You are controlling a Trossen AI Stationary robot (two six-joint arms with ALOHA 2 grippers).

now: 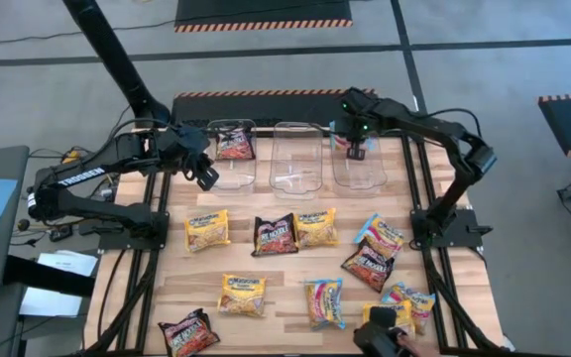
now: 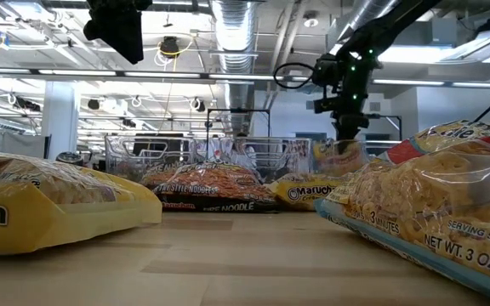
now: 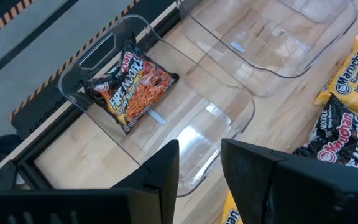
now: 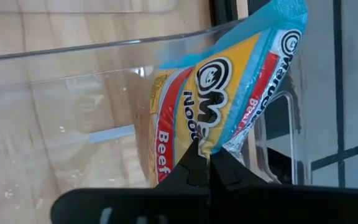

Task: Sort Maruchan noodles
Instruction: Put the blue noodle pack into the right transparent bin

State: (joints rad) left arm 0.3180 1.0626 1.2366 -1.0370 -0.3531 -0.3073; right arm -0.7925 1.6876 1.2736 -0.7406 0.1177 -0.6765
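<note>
Three clear tubs stand in a row at the far edge. The left tub (image 1: 232,151) holds one dark maroon packet (image 3: 132,84), lying flat on its floor. My left gripper (image 3: 199,163) is open and empty, hovering over that tub's near left corner (image 1: 204,175). My right gripper (image 1: 355,149) is shut on a light blue packet (image 4: 229,87) inside the right tub (image 1: 362,167). About ten more packets lie flat on the wood: yellow (image 1: 207,229), dark (image 1: 275,234), light blue (image 1: 380,234). My right gripper pinches the light blue packet between its two fingers at one edge (image 4: 211,140), coming from above and pointing down into the right tub. The packet slants away from the fingers toward the tub's far wall. Whether it touches the tub floor I cannot tell.
The middle tub (image 1: 296,157) has nothing in it. Loose packets spread across the middle and near half of the table (image 1: 242,295), (image 1: 324,301), (image 1: 369,266), (image 1: 188,332). A dark object sits at the near edge (image 1: 380,342). In the low view, packets loom close (image 2: 49,200).
</note>
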